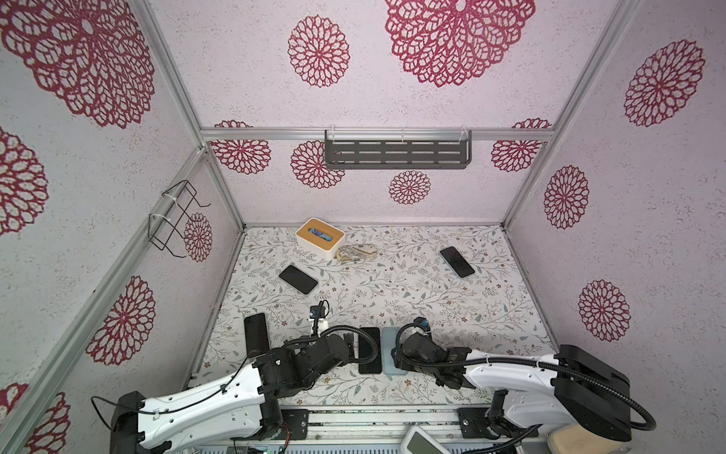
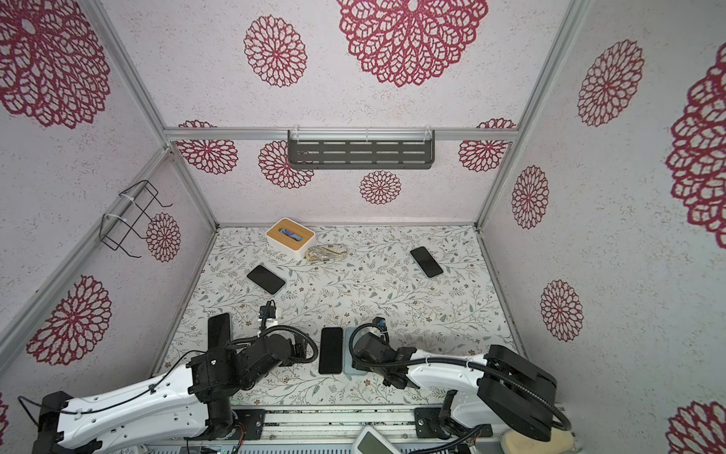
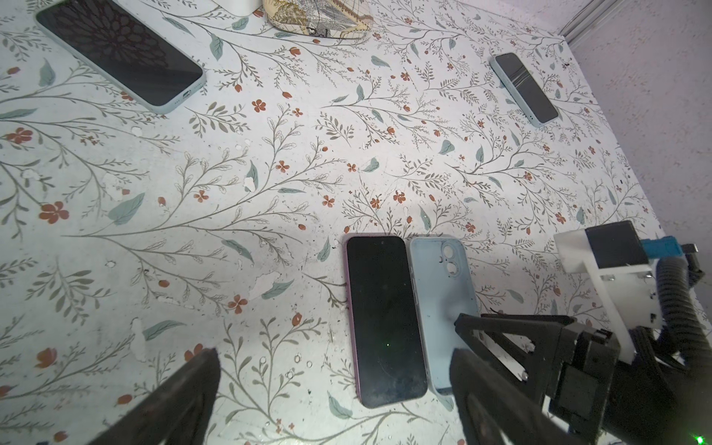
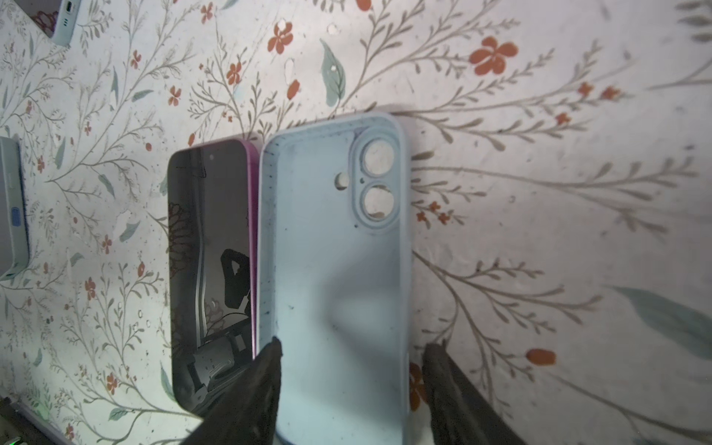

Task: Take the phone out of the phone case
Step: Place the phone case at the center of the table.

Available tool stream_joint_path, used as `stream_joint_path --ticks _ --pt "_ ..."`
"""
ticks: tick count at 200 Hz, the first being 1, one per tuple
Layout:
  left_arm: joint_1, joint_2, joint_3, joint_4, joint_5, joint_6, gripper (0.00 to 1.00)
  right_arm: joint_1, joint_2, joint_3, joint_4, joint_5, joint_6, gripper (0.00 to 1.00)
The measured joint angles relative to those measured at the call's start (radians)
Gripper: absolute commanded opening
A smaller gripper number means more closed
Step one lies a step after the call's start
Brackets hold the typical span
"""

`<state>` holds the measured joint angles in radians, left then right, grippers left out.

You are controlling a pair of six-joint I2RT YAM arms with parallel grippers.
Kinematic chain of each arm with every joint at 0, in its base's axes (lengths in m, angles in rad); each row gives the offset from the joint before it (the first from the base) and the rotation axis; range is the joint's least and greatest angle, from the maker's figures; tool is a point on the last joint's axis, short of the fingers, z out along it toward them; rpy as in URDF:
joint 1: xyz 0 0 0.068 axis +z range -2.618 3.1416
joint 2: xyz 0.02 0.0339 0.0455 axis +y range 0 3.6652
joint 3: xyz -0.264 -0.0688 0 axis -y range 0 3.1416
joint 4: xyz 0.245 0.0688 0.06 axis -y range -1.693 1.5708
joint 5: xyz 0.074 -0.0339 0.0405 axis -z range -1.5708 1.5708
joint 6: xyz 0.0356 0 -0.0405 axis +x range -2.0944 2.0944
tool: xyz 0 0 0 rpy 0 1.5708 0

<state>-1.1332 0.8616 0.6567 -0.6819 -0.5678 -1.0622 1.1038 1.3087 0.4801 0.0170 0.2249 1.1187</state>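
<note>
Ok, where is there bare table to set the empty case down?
Free: the middle, between bare phone and pouch; the right side, between empty case and far cased phone. Crowded: around the tissue box, and front centre by the left tool and right tool.

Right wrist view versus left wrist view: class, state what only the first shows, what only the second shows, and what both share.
Only the right wrist view shows the edge-on cased phone with a blue side button. Only the left wrist view shows the patterned pouch and the far cased phone near the wall. Both show the bare phone lying screen up beside the empty light blue case on the floral tabletop.
</note>
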Motion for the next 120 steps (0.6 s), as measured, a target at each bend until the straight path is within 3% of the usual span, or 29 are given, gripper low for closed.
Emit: stream_joint_path --ticks 57,88,120 --pt "0.0 0.0 0.0 -0.005 -0.002 0.0 0.97 -0.002 0.013 0.0 0.038 -0.021 -0.011 0.65" --pt "0.0 0.0 0.001 -0.011 -0.004 0.001 0.97 -0.007 -0.033 0.0 -0.011 -0.019 -0.022 0.84" --pt "0.034 0.003 0.028 0.002 0.029 0.032 0.97 -0.058 -0.197 0.073 -0.254 0.062 -0.089 0.99"
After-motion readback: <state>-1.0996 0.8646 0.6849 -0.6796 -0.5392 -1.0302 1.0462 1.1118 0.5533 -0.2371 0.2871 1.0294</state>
